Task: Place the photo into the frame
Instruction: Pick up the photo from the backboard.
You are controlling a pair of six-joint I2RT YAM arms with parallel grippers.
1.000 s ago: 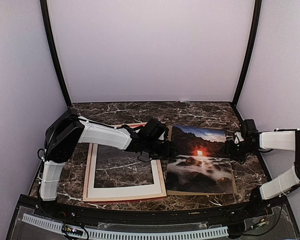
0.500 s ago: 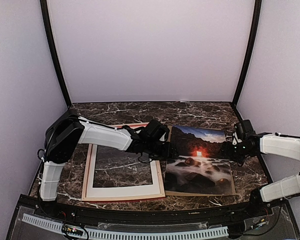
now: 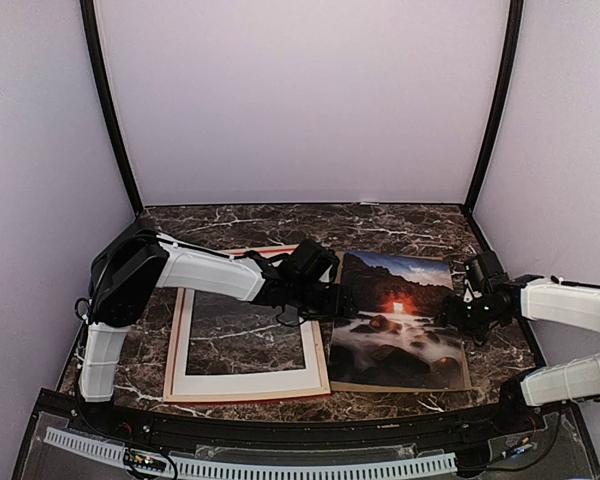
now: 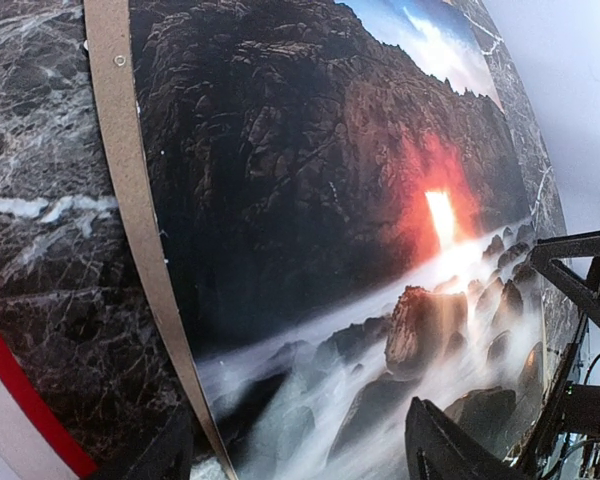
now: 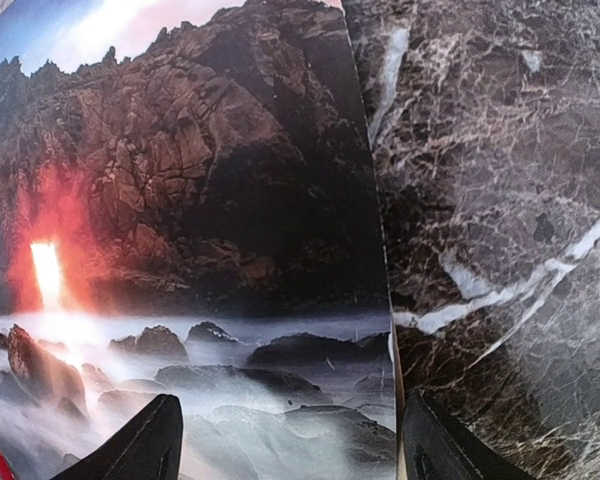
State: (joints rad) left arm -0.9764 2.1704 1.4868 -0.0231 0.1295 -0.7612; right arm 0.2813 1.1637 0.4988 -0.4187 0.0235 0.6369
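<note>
The photo (image 3: 395, 325), dark rocks with a white waterfall and an orange glow, lies flat on the marble table, right of centre. The frame (image 3: 173, 345) lies to its left, pale side up, with a red edge showing at the back. My left gripper (image 3: 342, 300) is open and hangs low over the photo's (image 4: 330, 200) left edge, one finger on each side (image 4: 310, 452). My right gripper (image 3: 456, 312) is open too, straddling the right edge of the photo (image 5: 180, 200) with nothing between its fingers (image 5: 290, 447).
A brown backing board (image 4: 130, 200) lies under the photo, showing as a thin strip along its edges. A white mat (image 3: 245, 383) with a cut-out window sits inside the frame. Dark marble table (image 3: 400, 225) extends behind; black posts and lilac walls enclose it.
My right gripper has moved slightly toward the near side, over the photo's right edge. The left arm, photo and frame have stayed put.
</note>
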